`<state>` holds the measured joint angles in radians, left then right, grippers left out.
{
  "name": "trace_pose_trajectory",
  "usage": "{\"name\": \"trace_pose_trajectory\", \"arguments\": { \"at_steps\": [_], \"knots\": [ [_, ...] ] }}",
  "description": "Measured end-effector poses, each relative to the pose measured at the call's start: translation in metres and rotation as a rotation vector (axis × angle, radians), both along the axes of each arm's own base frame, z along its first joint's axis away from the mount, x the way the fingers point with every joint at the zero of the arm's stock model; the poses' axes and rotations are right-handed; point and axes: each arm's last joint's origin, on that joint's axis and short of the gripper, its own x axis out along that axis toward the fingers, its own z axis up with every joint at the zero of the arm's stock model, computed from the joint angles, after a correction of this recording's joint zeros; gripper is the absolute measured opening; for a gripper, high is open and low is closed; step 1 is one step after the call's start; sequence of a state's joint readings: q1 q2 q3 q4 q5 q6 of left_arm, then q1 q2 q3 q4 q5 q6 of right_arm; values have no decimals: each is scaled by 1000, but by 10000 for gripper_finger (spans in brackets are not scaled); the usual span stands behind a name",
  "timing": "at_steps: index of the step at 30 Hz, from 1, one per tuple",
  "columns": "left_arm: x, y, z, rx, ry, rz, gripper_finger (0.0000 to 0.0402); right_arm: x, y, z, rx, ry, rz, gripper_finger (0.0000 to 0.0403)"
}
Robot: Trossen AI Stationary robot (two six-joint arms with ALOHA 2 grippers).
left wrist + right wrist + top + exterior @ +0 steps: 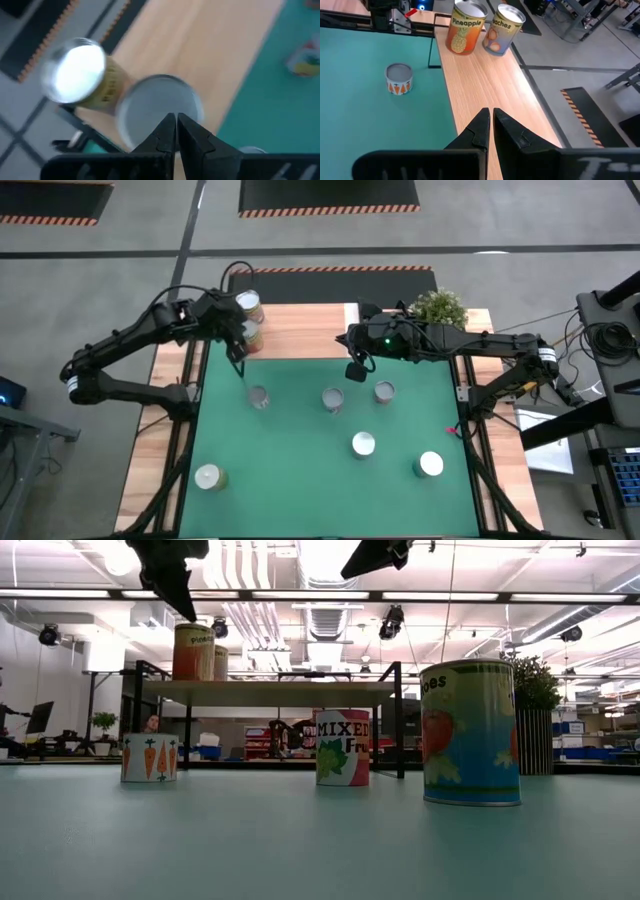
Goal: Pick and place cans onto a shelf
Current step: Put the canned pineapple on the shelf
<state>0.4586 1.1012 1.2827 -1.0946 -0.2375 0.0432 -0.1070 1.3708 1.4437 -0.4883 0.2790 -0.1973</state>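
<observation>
On the shelf (300, 330) two cans already stood side by side at its left end, a pineapple can (465, 27) and a peaches can (504, 29), packed close, probably to leave the rest of the board free for more. Just above them hung the left gripper (176, 125), its jaws pressed together and holding nothing; being empty and shut beside the stored pair, it seemed to have no can in hand for the moment. Six more cans stood on the green mat (300, 480), well apart from each other: a carrot can (259, 397), a mixed-fruit can (333, 399), a third (384, 391) nearest the right arm, and three (363, 444) (430, 464) (208, 477) toward the near edge. That spacing likely gave the fingers room around each. Over the shelf's right end, the right gripper (491, 122) hovered, jaws likewise closed and empty. A potted plant (438, 307) sat off to the right of the shelf, clear of the cans.
</observation>
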Motion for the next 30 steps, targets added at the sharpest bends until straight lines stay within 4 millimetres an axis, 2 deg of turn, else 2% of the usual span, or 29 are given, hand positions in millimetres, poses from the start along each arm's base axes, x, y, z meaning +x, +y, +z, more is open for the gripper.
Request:
{"name": "trace_pose_trajectory", "arguments": {
  "at_steps": [4,10,14,23,30],
  "knots": [
    [-7,-4,-1,-35,34,-11,0,0,0,-1,2,8,-1,13],
    [-12,-10,7,-102,-44,-67,0,0,0,-1,-5,11,3,13],
    [-17,-14,1,-149,-2,-87,0,0,0,-1,-6,11,4,13],
    [-6,-5,-19,-115,97,-27,0,0,0,-1,-8,13,5,13],
    [-2,0,-20,-49,114,36,0,0,0,-1,-8,13,5,13]
  ]
}}
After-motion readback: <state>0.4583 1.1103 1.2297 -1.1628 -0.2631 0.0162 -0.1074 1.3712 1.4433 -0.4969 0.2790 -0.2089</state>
